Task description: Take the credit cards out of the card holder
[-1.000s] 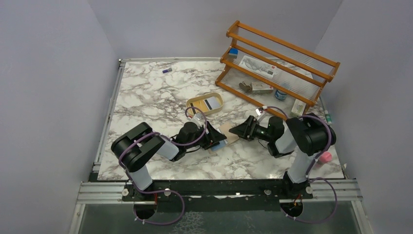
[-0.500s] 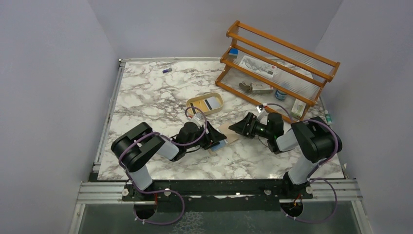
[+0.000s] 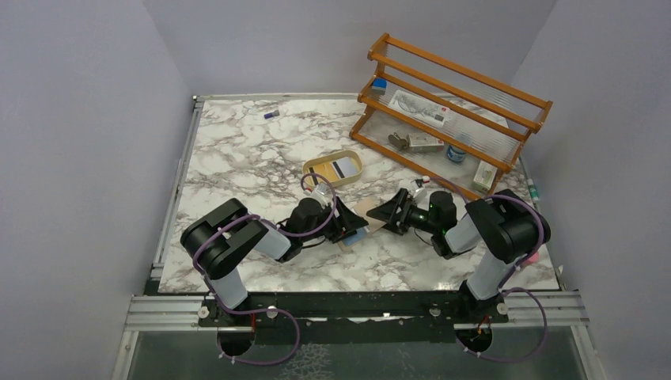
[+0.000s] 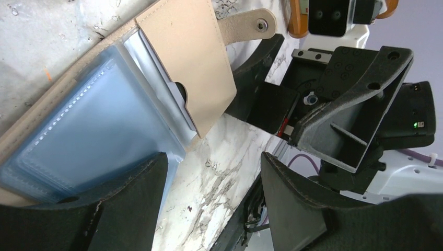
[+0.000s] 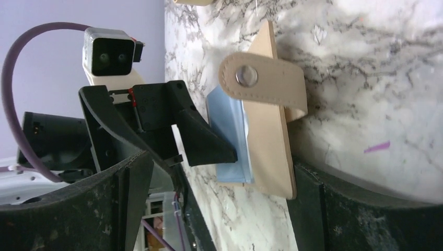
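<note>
The beige card holder point(image 4: 188, 57) lies open on the marble near the middle of the table point(image 3: 366, 210), its snap tab point(image 5: 261, 78) pointing towards the right arm. A pale blue plastic sleeve is part of it. My left gripper point(image 4: 214, 172) is open; one of its fingers point(image 4: 130, 198) lies on the blue sleeve and the other stands over bare marble. My right gripper point(image 5: 222, 167) is open wide, level with the holder's tab end, one finger close beside the holder's edge point(image 5: 269, 157). The edge of a whitish card shows in the beige pocket.
An oval tan tray point(image 3: 315, 169) holding a card sits behind the holder. A wooden rack point(image 3: 451, 111) with small items fills the back right. A pink object point(image 3: 528, 255) lies by the right arm, and a small purple piece point(image 3: 271, 115) at the back left.
My right gripper has moved left up to the card holder's tab end and opened wider. The left gripper, holder and blue sleeve have stayed put.
</note>
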Controlling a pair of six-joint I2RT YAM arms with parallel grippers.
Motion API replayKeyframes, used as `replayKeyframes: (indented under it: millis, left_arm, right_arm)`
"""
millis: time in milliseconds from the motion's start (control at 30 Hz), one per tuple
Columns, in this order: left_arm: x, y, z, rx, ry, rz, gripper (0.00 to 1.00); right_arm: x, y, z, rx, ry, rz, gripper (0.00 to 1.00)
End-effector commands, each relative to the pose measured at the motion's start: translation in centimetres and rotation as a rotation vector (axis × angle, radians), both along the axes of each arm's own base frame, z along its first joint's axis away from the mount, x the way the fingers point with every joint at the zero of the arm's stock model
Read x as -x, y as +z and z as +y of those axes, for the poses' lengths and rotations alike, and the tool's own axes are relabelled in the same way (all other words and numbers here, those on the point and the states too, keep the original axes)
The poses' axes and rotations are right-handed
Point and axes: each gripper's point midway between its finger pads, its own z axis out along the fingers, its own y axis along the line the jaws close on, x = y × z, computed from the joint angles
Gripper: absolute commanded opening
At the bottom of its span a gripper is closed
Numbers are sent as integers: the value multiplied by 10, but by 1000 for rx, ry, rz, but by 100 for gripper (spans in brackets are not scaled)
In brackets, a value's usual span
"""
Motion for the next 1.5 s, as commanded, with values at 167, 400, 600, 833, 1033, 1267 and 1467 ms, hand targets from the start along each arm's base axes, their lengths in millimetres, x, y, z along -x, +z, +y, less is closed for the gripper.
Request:
replayKeyframes:
  millis: [167, 400, 600, 833, 1033, 1267, 1467]
  left_arm:
    - [1, -22, 12, -66, 31, 20, 67]
    - [2, -21, 12, -63, 29, 19, 67]
    - [2, -22, 12, -64, 29, 23, 67]
    - [2, -22, 11, -62, 25, 21, 67]
    - [4, -24, 13, -66, 25, 26, 67]
    - [5, -23, 14, -64, 26, 23, 67]
    - [6, -24, 14, -66, 24, 26, 67]
  right_arm:
    - [0, -18, -14, 49, -128, 80, 94]
    - [-27, -11, -10, 39, -170, 35, 73]
    - [-33, -13, -10, 35, -192, 31, 55]
    - [-35, -17, -9, 22, -198, 37, 43]
    - [-41, -14, -7, 4, -207, 18, 40]
    - [-51, -7, -7, -7, -236, -16, 38]
    - [-56, -10, -2, -21, -229, -8, 32]
